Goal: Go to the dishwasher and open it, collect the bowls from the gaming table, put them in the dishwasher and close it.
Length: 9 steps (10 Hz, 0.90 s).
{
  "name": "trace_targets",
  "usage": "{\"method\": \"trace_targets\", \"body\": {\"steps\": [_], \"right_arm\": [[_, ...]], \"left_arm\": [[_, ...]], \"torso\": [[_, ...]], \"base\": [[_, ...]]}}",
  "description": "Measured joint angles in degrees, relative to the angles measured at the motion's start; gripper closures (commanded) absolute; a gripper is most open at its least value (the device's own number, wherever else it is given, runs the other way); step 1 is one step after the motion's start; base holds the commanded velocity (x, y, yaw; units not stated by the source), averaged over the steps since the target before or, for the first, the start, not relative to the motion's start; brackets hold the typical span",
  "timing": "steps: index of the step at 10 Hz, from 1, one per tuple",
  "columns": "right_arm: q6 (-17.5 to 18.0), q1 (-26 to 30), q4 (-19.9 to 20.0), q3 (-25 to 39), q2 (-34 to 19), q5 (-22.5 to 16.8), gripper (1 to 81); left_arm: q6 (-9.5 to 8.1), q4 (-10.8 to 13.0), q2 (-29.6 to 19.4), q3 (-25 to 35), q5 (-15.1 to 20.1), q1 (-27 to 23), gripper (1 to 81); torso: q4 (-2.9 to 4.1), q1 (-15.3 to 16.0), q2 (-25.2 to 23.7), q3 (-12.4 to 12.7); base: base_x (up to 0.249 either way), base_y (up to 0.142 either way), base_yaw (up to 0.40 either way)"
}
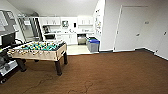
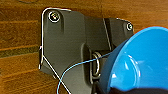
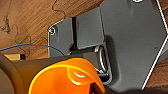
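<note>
Looking across brown carpet (image 1: 105,72), the head view shows a football table (image 1: 40,50) at the left; the steel dishwasher (image 1: 81,39) sits far back in the kitchen, upper middle, shut, beside a grey bin with a blue lid (image 1: 93,44); the blue bowl (image 2: 140,62) sits close at the left wrist, the yellow-orange bowl (image 3: 65,76) at the right wrist; I cannot tell whether either gripper's fingers are apart or clamped.
</note>
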Motion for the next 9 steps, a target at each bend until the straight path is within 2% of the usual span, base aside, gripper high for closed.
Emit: {"method": "trace_targets", "body": {"steps": [1, 9], "right_arm": [[0.0, -0.3, -0.2, 0.0, 0.2, -0.6, 81.1], [0.0, 0.5, -0.2, -0.1, 0.0, -0.2, 81.1]], "left_arm": [[-0.15, -0.1, 0.0, 0.0, -0.7, -0.5, 81.1], [-0.15, -0.2, 0.1, 0.0, -0.5, 0.5, 81.1]], "torso": [[0.02, 0.0, 0.0, 0.0], [0.02, 0.0, 0.0, 0.0]], "base": [[0.0, -0.121, 0.0], [0.0, 0.0, 0.0]]}}
